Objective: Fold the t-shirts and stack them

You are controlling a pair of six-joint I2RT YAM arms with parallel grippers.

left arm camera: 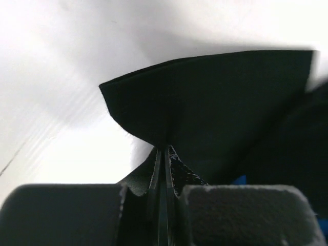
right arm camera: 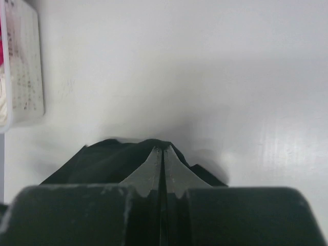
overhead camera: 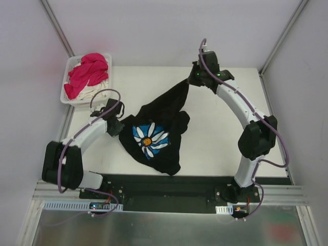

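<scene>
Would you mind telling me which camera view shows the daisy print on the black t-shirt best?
Top external: the whole daisy print shows on the black t-shirt. The left wrist view catches only a blue sliver of it; the right wrist view shows just plain black cloth.

fingers (left arm camera: pixel 177 174) pressed together on black t-shirt (left arm camera: pixel 215 102) edge, white table (left arm camera: pixel 61 77) behind

Basket (overhead camera: pixel 65 88): white plastic, upper left of the frame, at the table's far left corner.
Table (overhead camera: pixel 220 138): white.
Base strip (overhead camera: pixel 164 185): black, along the table's lower edge.
</scene>
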